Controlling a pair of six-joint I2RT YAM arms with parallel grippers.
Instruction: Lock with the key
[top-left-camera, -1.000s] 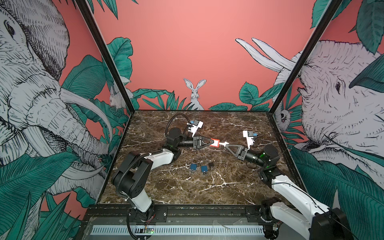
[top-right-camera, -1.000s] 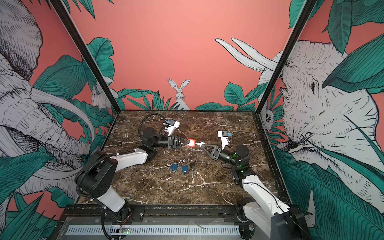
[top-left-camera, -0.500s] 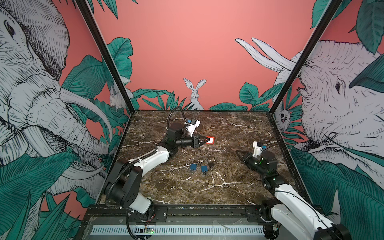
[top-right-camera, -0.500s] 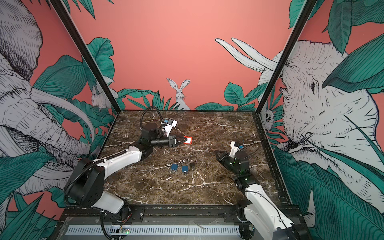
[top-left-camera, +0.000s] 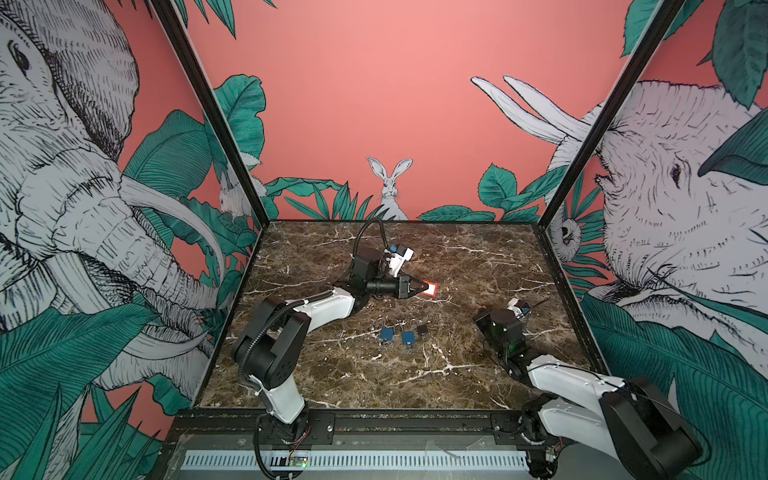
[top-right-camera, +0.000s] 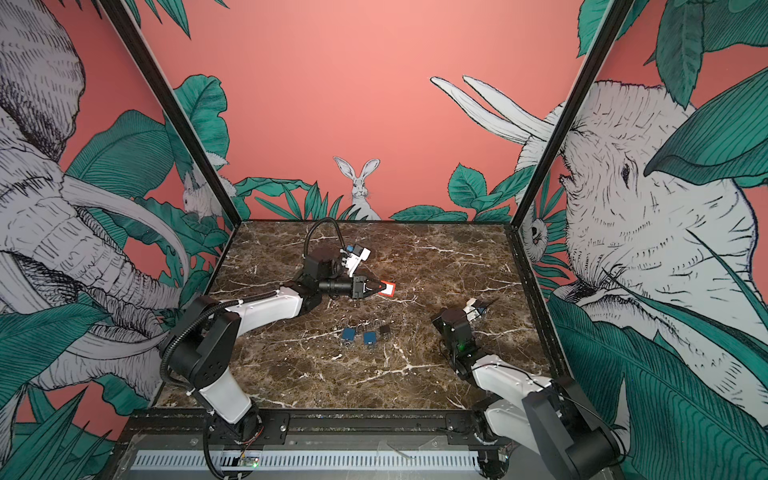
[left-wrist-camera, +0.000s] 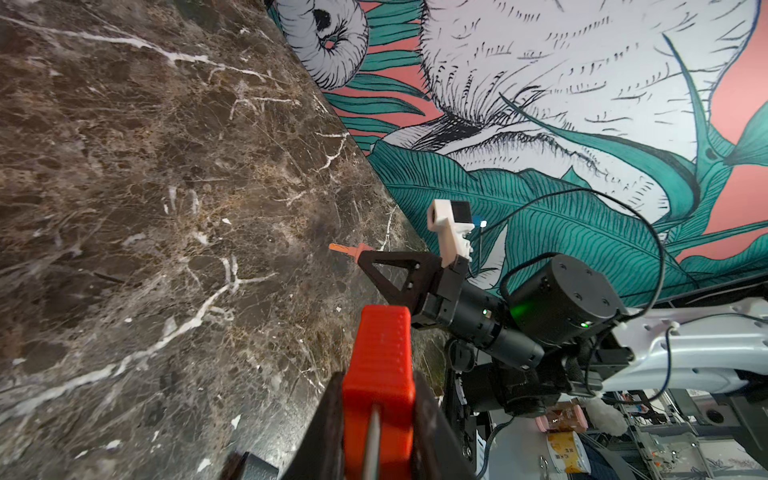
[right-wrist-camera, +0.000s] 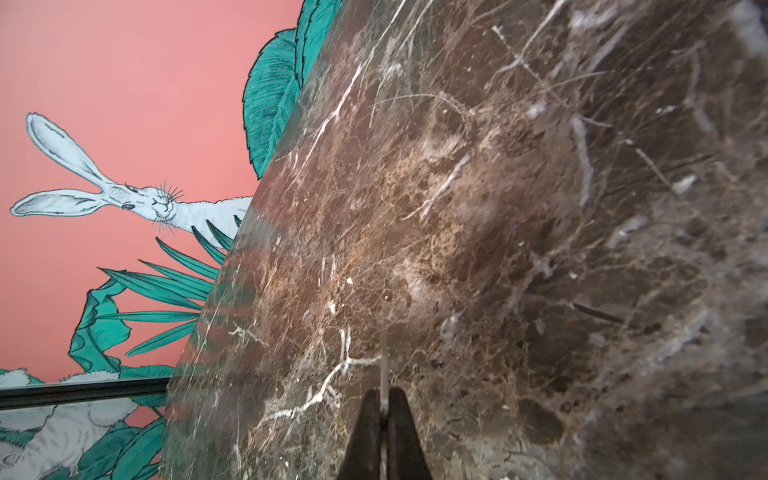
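Your left gripper (top-left-camera: 419, 287) was clamped narrow on the red padlock (top-left-camera: 429, 289), and nothing showed between its jaws but the lock. It looked clear of the table (top-left-camera: 374, 382), slightly right of centre and toward the back. The gripper lay roughly level, pointing across the table to your right, so the padlock stuck out that way.

Your right gripper (left-wrist-camera: 365, 258) was pinched tight on the key (left-wrist-camera: 344, 248), with only a short stub showing past the fingertips. It sat nearer the front and to the right, well apart from the padlock.

- **The relation that counts:** from the key, the padlock lay leftward and farther back. The right wrist view showed the key (right-wrist-camera: 383, 365) edge-on over bare marble, facing the back wall (right-wrist-camera: 124, 83), with no padlock ahead of it. I judged the key was not aimed at the lock. Your right arm would have to swing it round and line it up with the padlock's free end.
- **Padlock up close:** it had a ribbed orange-red body (left-wrist-camera: 380, 353), and in a top view a pale face with a red border. I could not make out the keyhole.
- **On the table:** two blue padlocks (top-left-camera: 387, 335) and a small dark padlock (top-left-camera: 422, 330) lay between the arms.
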